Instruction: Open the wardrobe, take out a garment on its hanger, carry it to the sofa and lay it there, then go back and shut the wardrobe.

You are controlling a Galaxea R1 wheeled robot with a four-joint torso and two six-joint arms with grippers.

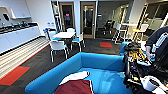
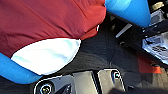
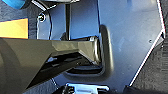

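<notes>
The sofa [image 1: 100,67] carries the garment [image 1: 75,85] at its front edge, so laying looks done; returning to close the wardrobe remains. The left pincer is empty; I cannot tell the state of the right pincer.

Maroon, white-sleeved garment [image 1: 75,85]; blue sofa [image 1: 100,62]

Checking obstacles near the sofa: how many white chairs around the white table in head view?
3 that I can make out: one chair on the near side of the table, one on its right, one behind it. More may be hidden.
</notes>
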